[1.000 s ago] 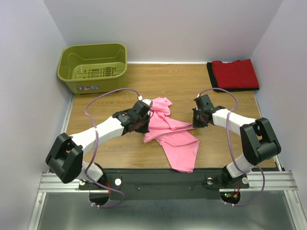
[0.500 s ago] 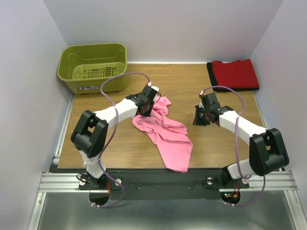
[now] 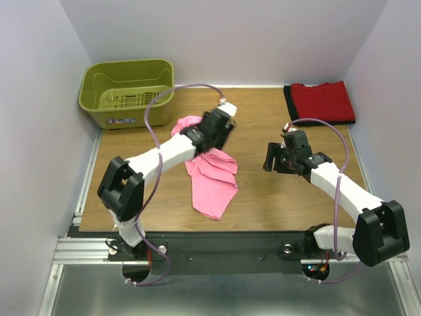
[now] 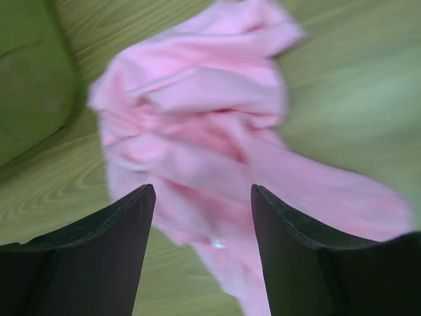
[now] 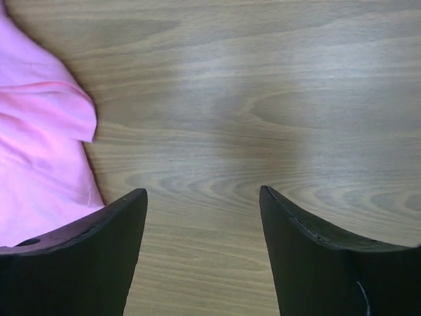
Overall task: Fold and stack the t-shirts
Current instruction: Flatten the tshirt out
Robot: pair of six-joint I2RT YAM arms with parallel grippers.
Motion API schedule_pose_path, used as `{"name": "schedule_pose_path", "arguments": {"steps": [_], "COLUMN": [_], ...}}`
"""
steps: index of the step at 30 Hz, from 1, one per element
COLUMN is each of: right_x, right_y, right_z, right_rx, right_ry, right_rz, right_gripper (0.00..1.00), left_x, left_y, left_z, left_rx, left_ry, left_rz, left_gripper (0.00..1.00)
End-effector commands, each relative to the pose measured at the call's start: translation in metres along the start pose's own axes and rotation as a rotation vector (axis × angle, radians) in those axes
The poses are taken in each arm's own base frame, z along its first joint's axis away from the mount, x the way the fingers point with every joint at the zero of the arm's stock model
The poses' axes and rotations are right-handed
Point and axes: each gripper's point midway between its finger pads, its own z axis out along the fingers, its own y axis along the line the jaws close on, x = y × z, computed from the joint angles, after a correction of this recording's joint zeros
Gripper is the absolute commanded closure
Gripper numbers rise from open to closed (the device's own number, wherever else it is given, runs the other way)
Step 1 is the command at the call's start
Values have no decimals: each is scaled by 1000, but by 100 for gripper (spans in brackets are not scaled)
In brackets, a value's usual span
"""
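Seen from above, the table (image 3: 263,204) shows bare wood across its 3-to-6 o'clock quarter and in a strip at 12 o'clock between the basket (image 3: 128,92), at the 10 o'clock corner, and the red t-shirt (image 3: 323,101). That shirt lies folded flat at the 1 o'clock corner, close to the right wall, with the black t-shirt (image 3: 287,102) showing only as an edge at its left side. The pink t-shirt (image 3: 212,184) lies crumpled just left of centre, bunched at its 11 o'clock end and tapering toward 6 o'clock, well inside the near edge. The left gripper (image 3: 209,135) hangs over the bunched part. The right gripper (image 3: 271,159) sits at 3 o'clock of the shirt, apart from it. The count is one pink shirt, one red, one black edge, one basket and two arms. In the left wrist view, the left gripper (image 4: 200,189) has its jaws wide with nothing between them, above blurred pink folds (image 4: 197,112), and the basket (image 4: 29,72) is at 10 o'clock. In the right wrist view, the right gripper (image 5: 202,192) also gapes wide over bare wood, and a pink hem (image 5: 39,131) is at 9 o'clock.
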Motion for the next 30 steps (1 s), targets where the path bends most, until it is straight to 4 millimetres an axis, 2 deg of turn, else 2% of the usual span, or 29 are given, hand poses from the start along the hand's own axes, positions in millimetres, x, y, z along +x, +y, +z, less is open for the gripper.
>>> {"name": "schedule_pose_path", "arguments": {"steps": [1,2,4,5,7,10,11,12,17,30], "right_x": [-13,-13,-11,-12,-8,-4,-5,-2,-3,2], "right_y": [-15,-18,-22,-24,-27,-31,-32,-34,-36,-36], "right_z": [-7,-8,-8,-8,-7,-7,-9,-9,-16,-18], "right_rx": [82,100,119,130,141,154,158,162,165,160], "right_ry": [-80,-89,-93,-100,-95,-94,-105,-102,-131,-121], "right_rz": [25,26,36,41,44,57,63,67,86,98], "right_gripper": [22,17,13,9,6,5,5,5,5,4], "left_x": [-4,4,16,27,29,35,45,41,60,76], "left_y": [-78,-91,-120,-131,-146,-163,-169,-172,-181,-187], "left_z": [-61,-63,-70,-64,-63,-49,-40,-39,-17,7], "left_rx": [178,204,269,273,288,293,297,301,282,268], "left_ry": [-81,-61,-29,8,20,55,88,86,137,180], "left_rz": [12,19,27,23,30,34,51,49,96,152], "left_gripper": [29,31,36,40,43,48,49,50,50,50]}}
